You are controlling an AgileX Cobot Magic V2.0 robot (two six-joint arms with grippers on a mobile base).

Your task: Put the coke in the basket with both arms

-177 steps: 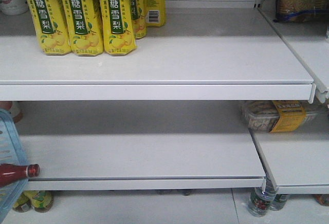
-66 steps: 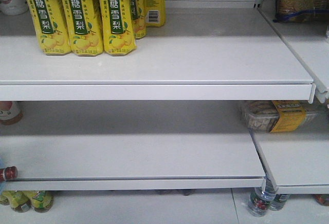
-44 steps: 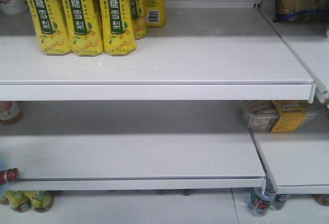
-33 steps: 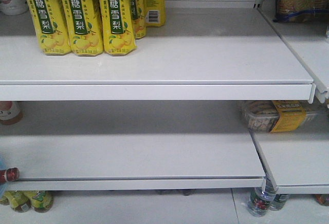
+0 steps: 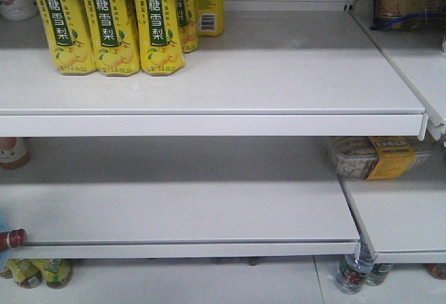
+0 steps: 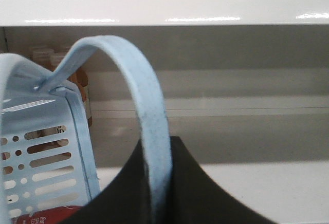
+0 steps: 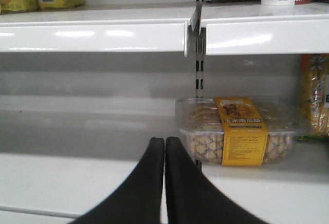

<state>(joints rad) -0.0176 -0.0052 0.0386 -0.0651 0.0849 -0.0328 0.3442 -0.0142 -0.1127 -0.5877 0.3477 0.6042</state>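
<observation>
In the left wrist view the pale blue basket (image 6: 31, 116) fills the lower left, and its swing handle (image 6: 149, 95) arches up and over. My left gripper (image 6: 157, 143) is shut on that handle, with one black finger on each side of the strap. Something red with white lettering (image 6: 46, 216) lies low inside the basket; I cannot tell whether it is the coke. My right gripper (image 7: 165, 141) is shut with nothing in it, in front of the lower shelf (image 7: 61, 178). Neither gripper shows in the front view.
A red bottle cap (image 5: 14, 238) pokes in at the left edge of the front view. Yellow drink cartons (image 5: 111, 21) stand on the upper shelf. A clear cookie box with a yellow label (image 7: 239, 131) sits right of my right gripper. Bottles (image 5: 352, 272) stand below.
The basket and the bottle lying in it have slid left, almost out of the front view. Over the last second hardly anything has shifted.
</observation>
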